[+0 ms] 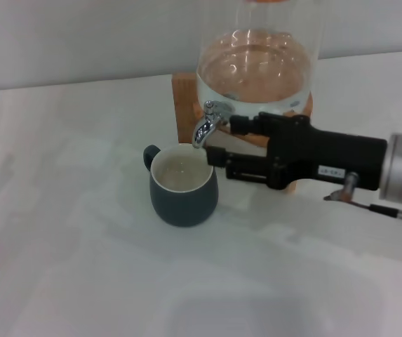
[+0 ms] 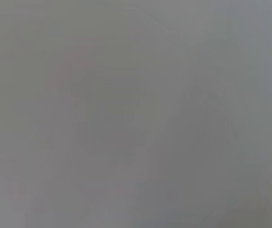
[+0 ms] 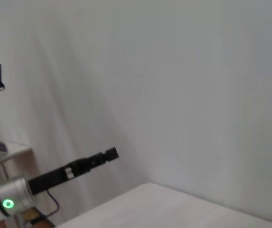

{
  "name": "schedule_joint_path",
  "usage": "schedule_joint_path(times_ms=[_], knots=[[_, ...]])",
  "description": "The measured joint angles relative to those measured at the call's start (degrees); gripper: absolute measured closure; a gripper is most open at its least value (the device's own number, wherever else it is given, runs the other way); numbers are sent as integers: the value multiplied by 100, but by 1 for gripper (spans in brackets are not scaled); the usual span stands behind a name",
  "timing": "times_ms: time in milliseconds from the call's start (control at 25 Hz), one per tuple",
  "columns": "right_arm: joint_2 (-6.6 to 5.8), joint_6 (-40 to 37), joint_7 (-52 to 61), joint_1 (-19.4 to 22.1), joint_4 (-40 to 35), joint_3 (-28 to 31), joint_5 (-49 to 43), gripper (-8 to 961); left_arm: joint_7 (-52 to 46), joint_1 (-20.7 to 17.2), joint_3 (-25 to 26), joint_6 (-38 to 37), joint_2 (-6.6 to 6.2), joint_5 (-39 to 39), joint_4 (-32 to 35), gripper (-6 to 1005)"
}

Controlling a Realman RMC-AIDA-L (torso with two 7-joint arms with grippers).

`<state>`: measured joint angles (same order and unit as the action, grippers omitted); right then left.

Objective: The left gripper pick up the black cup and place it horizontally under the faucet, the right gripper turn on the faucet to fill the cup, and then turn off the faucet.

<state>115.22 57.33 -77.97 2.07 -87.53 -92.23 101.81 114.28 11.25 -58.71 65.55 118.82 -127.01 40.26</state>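
The black cup (image 1: 183,186) stood upright, partly filled, beneath the faucet (image 1: 208,123). The right gripper (image 1: 223,144) was at the tap, its jaws open. The left gripper (image 3: 108,154) hung well clear, likewise open. Late shutoff risked overflow.

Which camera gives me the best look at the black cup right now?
The head view. It shows the whole black cup upright on the table, its rim right under the faucet spout, with the right gripper at the tap. The left wrist view is only a blank grey surface; the right wrist view shows no cup.
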Motion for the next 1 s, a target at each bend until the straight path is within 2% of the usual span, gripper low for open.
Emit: schedule_joint_path(times_ms=[280, 520, 840, 1000], knots=[[-2, 671, 36, 200, 122, 991, 71, 204, 7, 8, 0, 0, 0, 2, -21, 120], [1, 1567, -22, 239, 759, 2560, 82, 205, 2, 0, 1, 1, 0, 3, -40, 120], [-5, 2719, -924, -269, 2296, 4481, 396, 200, -11, 0, -12, 3, 1, 66, -69, 120], [-41, 2932, -1276, -595, 2904, 5349, 264, 197, -30, 0, -7, 31, -4, 295, -70, 120]])
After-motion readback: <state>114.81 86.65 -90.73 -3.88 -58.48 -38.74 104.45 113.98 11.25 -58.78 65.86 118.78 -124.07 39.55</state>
